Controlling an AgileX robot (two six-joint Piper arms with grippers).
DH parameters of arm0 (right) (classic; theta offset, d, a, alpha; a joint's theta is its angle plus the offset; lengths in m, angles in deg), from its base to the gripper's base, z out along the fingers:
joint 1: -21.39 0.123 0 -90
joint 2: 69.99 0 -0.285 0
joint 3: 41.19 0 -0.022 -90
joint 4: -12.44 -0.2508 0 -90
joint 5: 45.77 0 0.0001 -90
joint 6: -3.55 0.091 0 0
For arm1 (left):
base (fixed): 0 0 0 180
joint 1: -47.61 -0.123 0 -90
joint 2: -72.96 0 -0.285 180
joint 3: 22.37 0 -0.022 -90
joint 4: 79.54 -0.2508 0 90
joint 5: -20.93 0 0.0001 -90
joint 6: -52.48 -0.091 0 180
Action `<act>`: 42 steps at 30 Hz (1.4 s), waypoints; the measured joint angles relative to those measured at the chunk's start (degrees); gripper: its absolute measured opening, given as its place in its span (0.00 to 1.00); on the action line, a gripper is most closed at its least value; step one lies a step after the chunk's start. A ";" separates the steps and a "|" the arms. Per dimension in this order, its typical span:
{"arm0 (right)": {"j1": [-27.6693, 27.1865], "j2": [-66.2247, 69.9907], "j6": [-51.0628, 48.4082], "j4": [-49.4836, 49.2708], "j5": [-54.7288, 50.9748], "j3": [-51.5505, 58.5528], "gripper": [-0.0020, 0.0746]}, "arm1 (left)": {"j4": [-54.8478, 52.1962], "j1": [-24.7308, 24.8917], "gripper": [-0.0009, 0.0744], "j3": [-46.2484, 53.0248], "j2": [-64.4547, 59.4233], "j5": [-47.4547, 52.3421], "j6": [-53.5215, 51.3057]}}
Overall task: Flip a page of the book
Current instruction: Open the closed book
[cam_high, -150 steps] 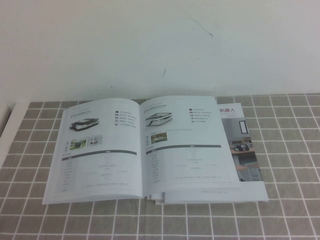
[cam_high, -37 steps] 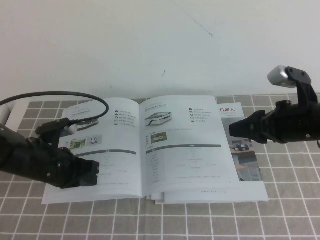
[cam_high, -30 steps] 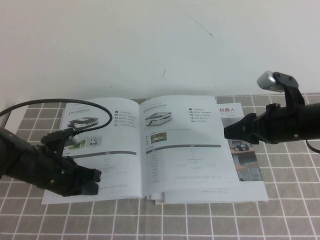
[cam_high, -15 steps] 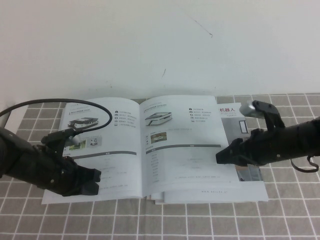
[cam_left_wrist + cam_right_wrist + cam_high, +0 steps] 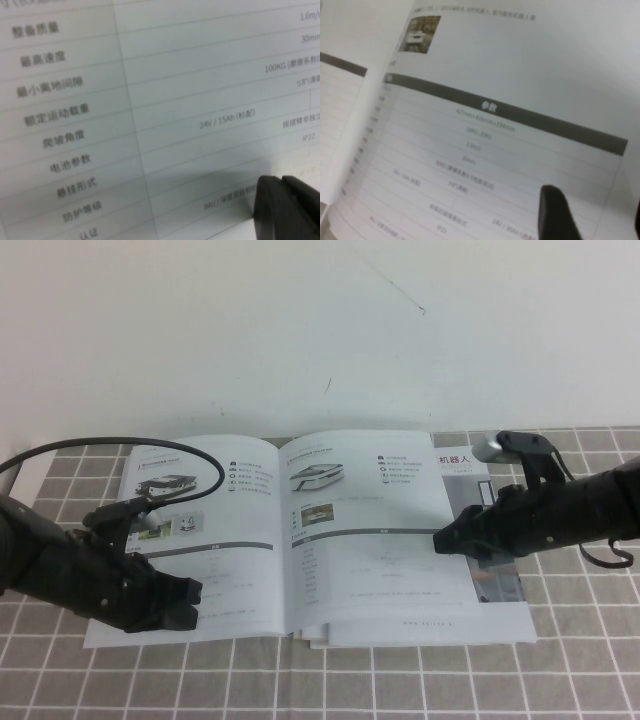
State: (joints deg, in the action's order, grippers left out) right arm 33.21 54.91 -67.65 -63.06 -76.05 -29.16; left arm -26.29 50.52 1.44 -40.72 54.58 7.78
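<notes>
The book (image 5: 235,570) lies open on the tiled table. The page (image 5: 370,540) is its right-hand leaf, with a white-and-black vehicle photo and a grey-bar table, and lies flat. My left gripper (image 5: 186,602) is shut and rests its tips on the lower part of the left-hand leaf; in the left wrist view its fingers (image 5: 287,210) sit together on the printed table. My right gripper (image 5: 441,543) is at the page's right edge. In the right wrist view it (image 5: 597,212) is open over the page (image 5: 485,85), near its outer edge, with nothing between the fingers.
A cover leaf with a room photo (image 5: 495,580) sticks out under the page on the right. The grey-tiled tabletop (image 5: 400,680) runs along the front. A white wall (image 5: 320,330) stands behind the book. The left arm's black cable (image 5: 150,445) loops over the left leaf.
Both arms have come in over the book. The right gripper came down and left to the page's right edge, and has just shifted slightly toward the back. The left gripper has come down to the left-hand leaf. The page has not moved.
</notes>
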 joint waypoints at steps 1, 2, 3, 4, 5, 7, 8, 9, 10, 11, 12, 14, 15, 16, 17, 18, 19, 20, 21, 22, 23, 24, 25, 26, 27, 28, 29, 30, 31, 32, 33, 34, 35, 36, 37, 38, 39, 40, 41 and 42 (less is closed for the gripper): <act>0.00 0.00 0.52 0.68 0.12 -0.05 0.46 | 0.00 0.00 0.01 0.00 0.00 0.00 0.00; 0.00 0.00 0.77 1.14 0.12 -0.05 0.46 | -0.10 0.00 0.01 0.00 0.00 0.00 -0.09; 0.00 0.00 1.08 1.89 0.12 -0.05 0.46 | -0.10 0.00 0.01 0.00 0.00 0.00 -0.09; 0.00 0.00 1.73 2.61 0.12 -0.05 0.46 | -0.10 0.00 0.01 0.00 0.00 0.00 -0.13; 0.00 0.00 2.15 3.12 0.12 -0.14 0.46 | -0.10 0.00 0.01 0.00 0.00 0.00 -0.23; 0.00 0.00 2.51 3.82 0.12 -0.14 0.46 | -0.10 0.00 0.01 0.00 0.00 0.04 -0.23; 0.00 0.00 2.65 4.12 0.12 -0.14 0.46 | -0.10 -0.10 0.01 0.00 -0.02 0.04 -0.23; 0.00 0.00 2.65 4.35 0.12 -0.14 0.46 | -0.10 -0.10 0.01 0.00 -0.02 0.13 -0.23; 0.00 0.00 2.65 4.48 0.12 -0.14 0.46 | -0.10 -0.10 0.01 0.00 -0.02 0.13 -0.23; 0.00 0.00 2.65 4.57 0.12 -0.14 0.46 | -0.10 -0.10 0.01 0.00 -0.02 0.13 -0.23; 0.00 0.00 2.78 4.62 0.12 -0.18 0.46 | -0.10 -0.10 0.01 0.00 -0.02 0.13 -0.23; 0.00 0.00 2.77 4.71 -0.21 -0.27 0.46 | -0.10 -0.10 0.01 0.00 -0.12 0.13 -0.23; 0.00 0.00 2.77 4.71 -0.44 -0.41 0.46 | -0.10 -0.10 0.01 0.00 -0.12 0.13 -0.23; 0.00 0.00 2.77 4.71 -0.84 -0.40 0.46 | -0.10 -0.10 0.01 0.00 -0.12 0.13 -0.23; 0.00 0.00 2.77 4.71 -1.40 -0.44 0.46 | -0.10 -0.10 0.01 0.00 -0.12 0.13 -0.23; 0.00 0.00 2.77 4.71 -1.94 -0.44 0.46 | -0.10 -0.10 0.01 0.00 -0.12 0.15 -0.23; 0.00 0.00 2.77 4.61 -2.57 -0.44 0.46 | -0.10 -0.10 0.01 0.00 -0.12 0.26 -0.23; 0.00 0.00 2.77 4.61 -3.18 -0.44 0.46 | -0.10 -0.10 0.01 0.00 -0.12 0.25 -0.23; 0.00 0.00 2.77 4.48 -3.61 -0.44 0.46 | -0.10 -0.10 0.01 0.00 -0.12 0.25 -0.23; 0.00 0.00 2.77 4.11 -4.06 -0.44 0.46 | -0.10 -0.10 0.01 0.00 -0.12 0.25 -0.23; 0.00 0.00 2.77 3.95 -4.49 -0.54 0.46 | -0.10 -0.10 0.01 0.00 -0.12 0.25 -0.23; 0.00 0.00 2.77 3.82 -4.59 -0.53 0.46 | -0.10 -0.10 0.01 0.00 -0.12 0.25 -0.23; 0.00 0.00 2.77 3.79 -4.59 -0.53 0.46 | -0.10 -0.10 0.01 0.00 -0.12 0.25 -0.23; 0.00 0.00 2.77 3.69 -4.59 -0.53 0.46 | -0.10 -0.10 0.01 0.00 -0.12 0.25 -0.23; 0.00 0.00 2.77 3.69 -4.36 -0.53 0.46 | -0.10 -0.10 0.01 0.00 -0.12 0.25 -0.23; 0.00 0.00 2.77 3.69 -3.82 -0.53 0.46 | -0.10 -0.10 0.01 0.00 -0.12 0.25 -0.23; 0.00 0.00 2.77 3.69 -3.44 -0.53 0.46 | -0.10 -0.10 0.01 0.00 -0.12 0.25 -0.23; -0.13 0.00 2.77 3.69 -3.05 -0.53 0.46 | -0.10 -0.10 0.01 0.00 -0.12 0.25 -0.23; -0.25 0.00 2.67 3.69 -2.69 -0.53 0.46 | -0.10 -0.10 0.01 0.00 -0.12 0.25 -0.23; -0.39 0.00 2.67 4.00 -2.40 -0.53 0.46 | -0.10 -0.10 0.01 0.00 -0.12 0.25 -0.23; -0.49 0.00 2.67 4.33 -2.00 -0.53 0.46 | -0.10 -0.10 0.01 0.00 -0.12 0.25 -0.23; -0.49 0.00 2.67 4.78 -1.41 -0.57 0.46 | -0.10 -0.10 0.01 0.00 -0.12 0.25 -0.45; -0.52 0.00 2.67 5.10 -0.85 -0.57 0.46 | -0.10 -0.10 0.01 0.00 -0.12 0.25 -0.54; -0.62 0.00 2.67 5.34 -0.26 -0.57 0.46 | -0.10 -0.10 0.01 0.00 -0.12 0.25 -0.54; -0.62 0.00 2.67 5.44 0.13 -0.57 0.46 | -0.10 -0.10 0.01 0.00 -0.12 0.25 -0.54; -0.62 0.00 2.67 5.55 0.27 -0.57 0.46 | -0.10 -0.10 0.01 0.00 -0.12 0.25 -0.54; -0.62 0.00 2.67 5.55 0.27 -0.57 0.46 | -0.10 -0.10 0.01 0.00 -0.12 0.25 -0.54; -0.62 0.00 2.67 5.66 0.27 -0.57 0.46 | -0.10 -0.10 0.01 0.00 -0.12 0.25 -0.54; -0.62 0.00 2.67 5.66 0.27 -0.57 0.46 | -0.10 -0.10 0.01 0.00 -0.12 0.25 -0.54; -0.62 0.00 2.67 5.66 0.27 -0.66 0.46 | -0.10 -0.10 0.01 0.00 -0.12 0.25 -0.54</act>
State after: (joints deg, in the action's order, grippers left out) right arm 32.59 54.91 -64.98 -57.40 -75.78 -29.82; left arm -26.39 50.41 1.44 -40.84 54.83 7.24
